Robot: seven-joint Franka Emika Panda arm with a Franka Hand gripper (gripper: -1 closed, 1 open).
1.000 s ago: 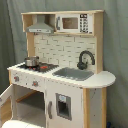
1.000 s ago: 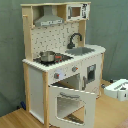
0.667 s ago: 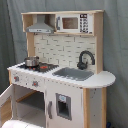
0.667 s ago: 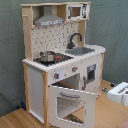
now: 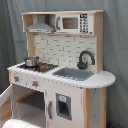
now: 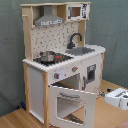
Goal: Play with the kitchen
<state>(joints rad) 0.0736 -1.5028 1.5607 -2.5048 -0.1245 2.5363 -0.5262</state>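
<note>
1. Nearest in the second exterior view, my white end effector was low at the second exterior view's right, apart from the toy. It was wide open and held nothing.
2. Next came the tall white and light-wood toy kitchen, standing on the wooden floor. Its windowed white oven door hung open, swung out sideways.
3. Above the door, the round grey knobs lined the front panel. I could not read their settings.
4. On the worktop, the small metal pot stood on the stovetop, and the grey sink lay beside it, empty as far as I could see.
5. Behind the sink rose the curved black faucet. Higher up were the grey hood and the toy microwave, which was closed.
6. I judged the play barely begun: only the oven stood open, with pot, knobs, faucet and microwave left to try.
</note>
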